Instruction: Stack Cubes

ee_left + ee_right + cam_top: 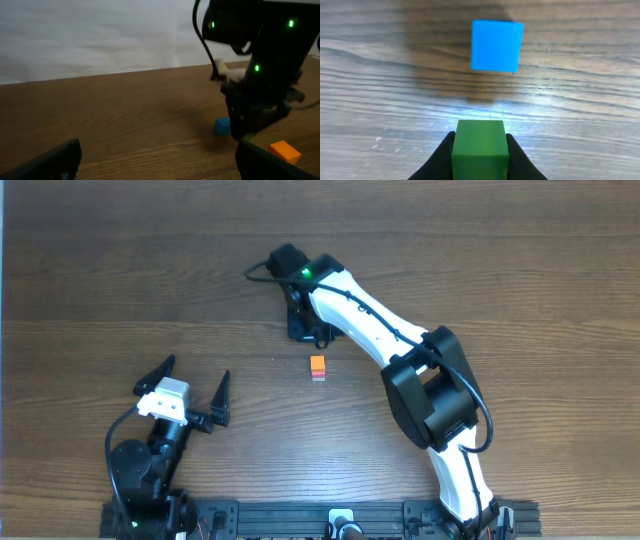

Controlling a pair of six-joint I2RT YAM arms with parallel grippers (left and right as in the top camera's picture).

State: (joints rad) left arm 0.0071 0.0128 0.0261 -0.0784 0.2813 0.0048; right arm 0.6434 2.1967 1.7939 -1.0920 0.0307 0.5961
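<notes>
My right gripper [480,141] pinches the green cube [480,154] by two opposite side faces, just short of the blue cube [496,45] on the table [380,100], and it looks light, rigid, smooth-sided, so a centred flat-face grip suits

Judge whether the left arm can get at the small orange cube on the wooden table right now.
Probably yes. The left arm has its jaws open, bare wooden table lies between it and the small orange cube, and the right arm stands beyond the cube.

Wooden table [100,260], white backdrop [75,35]
</notes>
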